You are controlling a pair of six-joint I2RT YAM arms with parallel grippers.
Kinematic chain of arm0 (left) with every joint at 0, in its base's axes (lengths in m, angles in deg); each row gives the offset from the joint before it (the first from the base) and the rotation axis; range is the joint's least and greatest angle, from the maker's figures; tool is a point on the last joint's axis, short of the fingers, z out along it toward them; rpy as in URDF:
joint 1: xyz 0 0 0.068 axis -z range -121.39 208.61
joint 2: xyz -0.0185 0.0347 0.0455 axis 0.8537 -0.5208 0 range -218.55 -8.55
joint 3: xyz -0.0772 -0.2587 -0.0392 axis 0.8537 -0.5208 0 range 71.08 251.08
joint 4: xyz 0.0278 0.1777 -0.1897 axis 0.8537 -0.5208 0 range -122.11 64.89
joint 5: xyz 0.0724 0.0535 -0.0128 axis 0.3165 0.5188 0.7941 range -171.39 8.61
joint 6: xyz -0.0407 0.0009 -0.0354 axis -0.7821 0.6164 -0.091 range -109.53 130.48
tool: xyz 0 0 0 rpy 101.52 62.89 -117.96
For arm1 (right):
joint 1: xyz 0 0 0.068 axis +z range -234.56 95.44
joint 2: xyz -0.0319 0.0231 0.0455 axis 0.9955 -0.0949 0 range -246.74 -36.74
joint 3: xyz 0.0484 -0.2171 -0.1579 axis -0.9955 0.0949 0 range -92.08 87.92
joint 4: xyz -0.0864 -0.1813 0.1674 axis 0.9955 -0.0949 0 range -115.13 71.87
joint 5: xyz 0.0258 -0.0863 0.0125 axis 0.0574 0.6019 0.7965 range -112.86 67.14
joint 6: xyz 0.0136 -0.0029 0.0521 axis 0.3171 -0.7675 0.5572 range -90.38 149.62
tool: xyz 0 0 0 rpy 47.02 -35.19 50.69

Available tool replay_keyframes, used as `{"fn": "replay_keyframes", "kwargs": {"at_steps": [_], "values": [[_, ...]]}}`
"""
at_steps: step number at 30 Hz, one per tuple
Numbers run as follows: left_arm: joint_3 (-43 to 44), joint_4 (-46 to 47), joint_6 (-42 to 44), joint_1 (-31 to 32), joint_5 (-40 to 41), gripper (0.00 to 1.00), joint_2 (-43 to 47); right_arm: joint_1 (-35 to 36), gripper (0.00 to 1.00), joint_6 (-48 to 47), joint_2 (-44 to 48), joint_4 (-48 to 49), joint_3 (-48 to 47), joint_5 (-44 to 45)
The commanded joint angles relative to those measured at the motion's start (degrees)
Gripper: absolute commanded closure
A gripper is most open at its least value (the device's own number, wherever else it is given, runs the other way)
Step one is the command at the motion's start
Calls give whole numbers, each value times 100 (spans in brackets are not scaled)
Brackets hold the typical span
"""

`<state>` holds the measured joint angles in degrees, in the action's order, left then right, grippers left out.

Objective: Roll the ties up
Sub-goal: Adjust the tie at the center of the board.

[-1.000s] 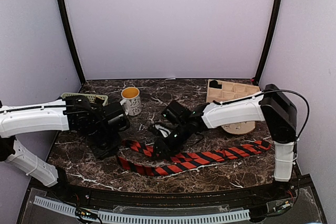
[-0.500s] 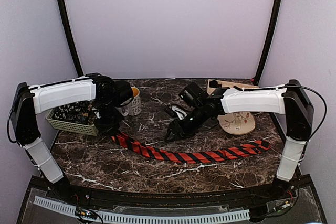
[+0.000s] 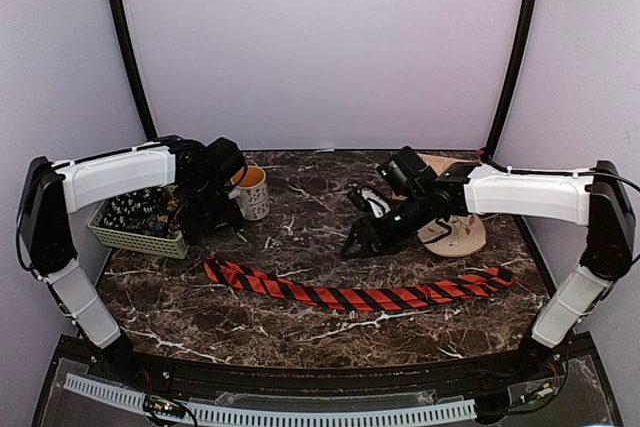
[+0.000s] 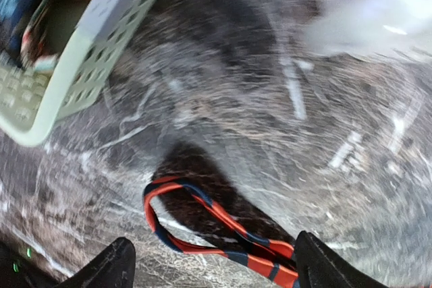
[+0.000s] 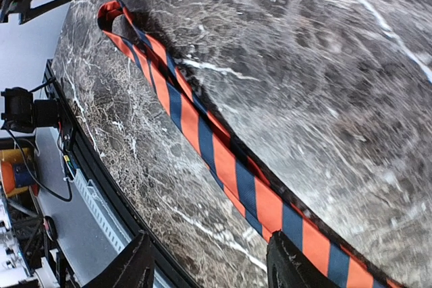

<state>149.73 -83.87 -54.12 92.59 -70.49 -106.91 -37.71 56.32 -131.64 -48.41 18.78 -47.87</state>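
Observation:
A red-and-black striped tie (image 3: 350, 297) lies flat across the front of the marble table, doubled back into a loop at its left end (image 4: 222, 214). My left gripper (image 3: 203, 227) hangs open above and behind that looped end, beside the basket, holding nothing. In its wrist view the left gripper (image 4: 216, 269) frames the loop well below. My right gripper (image 3: 356, 247) is open above the table behind the tie's middle. In its wrist view the tie (image 5: 223, 160) runs diagonally under the right gripper (image 5: 212, 264), apart from the fingers. Dark dotted ties (image 3: 135, 212) fill the basket.
A pale green basket (image 3: 138, 240) stands at the left edge, its corner (image 4: 88, 52) close to my left gripper. A white mug (image 3: 250, 191) is behind it. A tan round piece (image 3: 457, 235) and a wooden tray (image 3: 440, 160) sit back right. The table's front edge (image 5: 121, 187) is near.
My left gripper opened and let go of the tie's left end, then drew back toward the basket. The tie settled flat. My right arm pulled back to the right and opened slightly.

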Motion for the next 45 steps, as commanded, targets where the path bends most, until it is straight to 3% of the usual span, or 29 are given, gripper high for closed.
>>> {"fn": "replay_keyframes", "kwargs": {"at_steps": [1,5,7,14,20,25,33,45], "values": [[-823,1709,2380,21,-751,10,1205,-337,42,390,833,150,663,46],[-1767,3649,3245,71,-2444,1,1930,-675,37,685,1578,241,1315,34],[-1787,3948,3582,328,-2714,1,1903,-860,34,826,1947,244,1602,53],[-486,3196,5810,1499,-1569,1,696,-2080,28,1165,2839,104,2573,-232],[-1421,5487,5762,1464,-1421,1,1273,-3441,28,966,3187,-603,2830,-66],[-994,5263,5270,1066,-2311,1,860,-4252,28,1343,3367,-485,3357,-64],[-1166,5792,5850,1033,-3039,1,812,-4715,28,2081,3079,464,4166,-7],[-1442,5863,6322,1034,-2816,2,900,-5714,28,2362,3308,264,5152,205]]}}
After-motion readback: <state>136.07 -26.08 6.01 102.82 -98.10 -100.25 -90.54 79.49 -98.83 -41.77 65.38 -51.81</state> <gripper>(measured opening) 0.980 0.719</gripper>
